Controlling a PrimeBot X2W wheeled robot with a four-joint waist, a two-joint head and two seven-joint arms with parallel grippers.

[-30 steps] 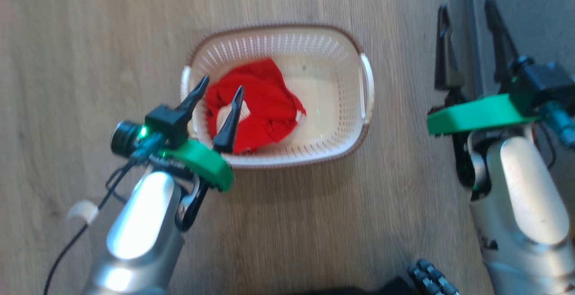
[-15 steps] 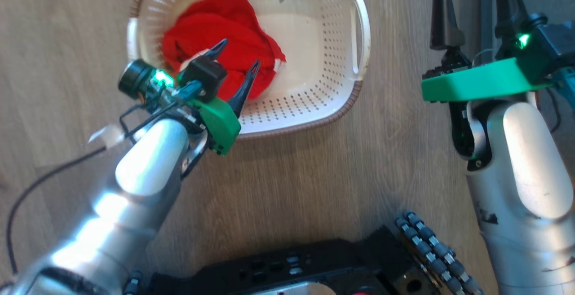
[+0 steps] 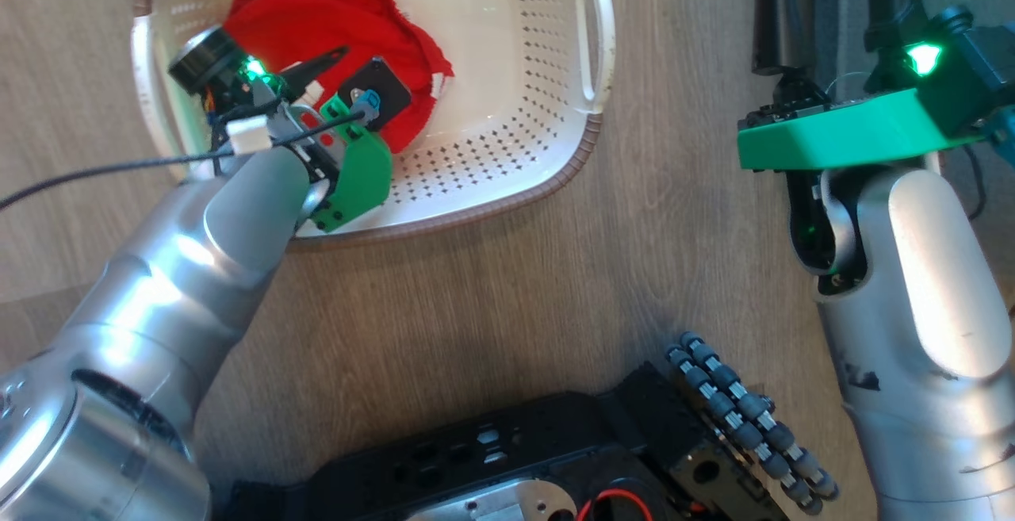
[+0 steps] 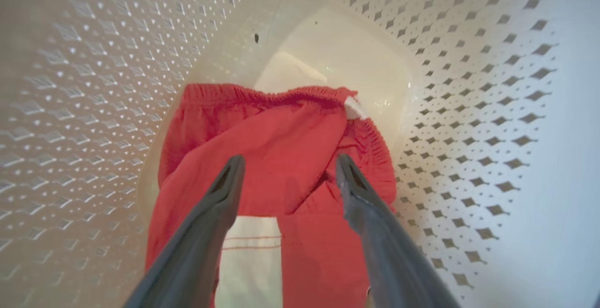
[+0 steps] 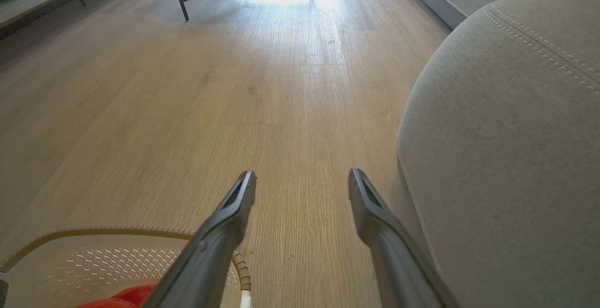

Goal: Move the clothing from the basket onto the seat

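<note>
Inside the basket (image 4: 93, 87), left end effector (image 4: 289, 159) sits released over the clothing (image 4: 281, 125); right end effector (image 5: 302, 173) released beside the seat (image 5: 506, 158).

The head camera looks steeply down onto the wooden floor (image 3: 492, 283), with the basket (image 3: 523, 148) at its upper left and the robot's black base (image 3: 476, 457) along its bottom edge; the left wrist camera is down inside that basket (the nearest of the three to its subject), facing along the left gripper (image 4: 289, 158) onto the clothing (image 4: 281, 125). The right wrist camera is low and nearly level, facing along the right gripper (image 5: 302, 173) out over the floor beside the seat (image 5: 506, 134); its bottom left corner catches the basket's rim and a scrap of red cloth, so all three views share the basket.
</note>
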